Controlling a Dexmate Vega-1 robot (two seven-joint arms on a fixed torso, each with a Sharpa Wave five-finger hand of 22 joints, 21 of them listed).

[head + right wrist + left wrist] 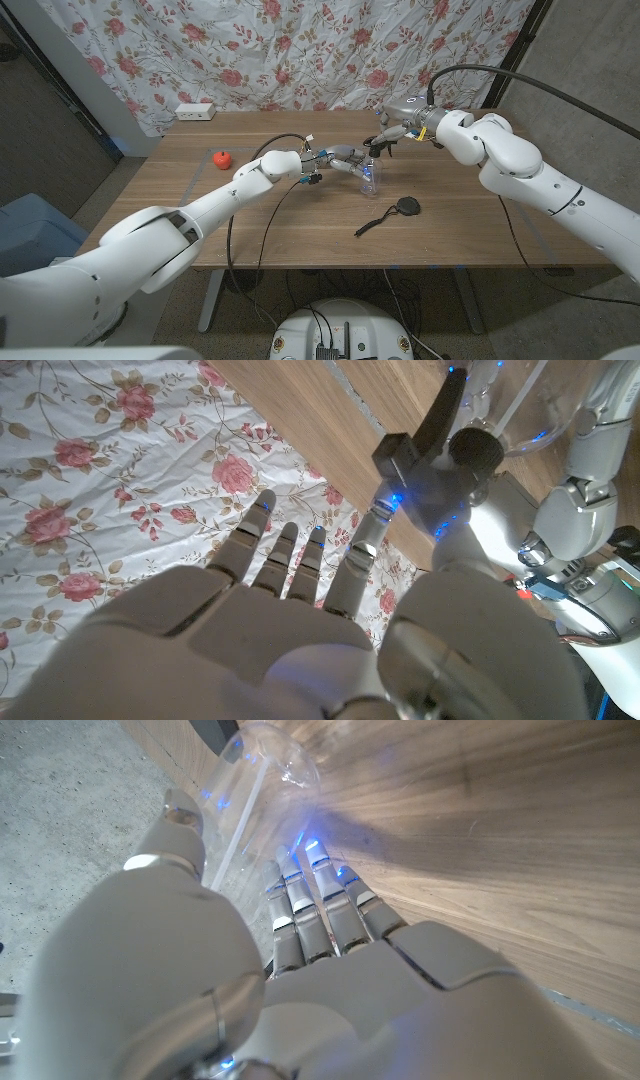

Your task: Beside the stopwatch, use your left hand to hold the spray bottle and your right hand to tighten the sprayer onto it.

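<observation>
The clear plastic spray bottle [369,180] stands near the middle of the brown wooden surface [300,235], gripped by the left hand [343,160], whose fingers [318,910] wrap round its transparent wall with the thin white dip tube visible through it in the left wrist view. Going from the left of the head view: a white power strip [195,111] lies at the far left corner of the surface just below the rose-patterned curtain [300,50], and a small red round object [222,159] sits on the surface's left part, well apart from the bottle. The left arm reaches in from the lower left corner, with a black cable [250,215] looping beside it, and ends at the bottle. On top of the bottle sits the black sprayer [440,435], its trigger sticking out; in the right wrist view the thumb side of the right hand [398,130] touches the sprayer while the other fingers [290,555] spread apart toward the curtain, so the hold looks like a pinch at the sprayer's cap, though the exact contact is partly hidden. Nearer the front edge and just to the right of the bottle, the black round stopwatch [406,207] lies flat with its black cord [372,226] trailing toward the lower left. The right arm comes in from the right, bending over the far side of the surface to the bottle's top.
</observation>
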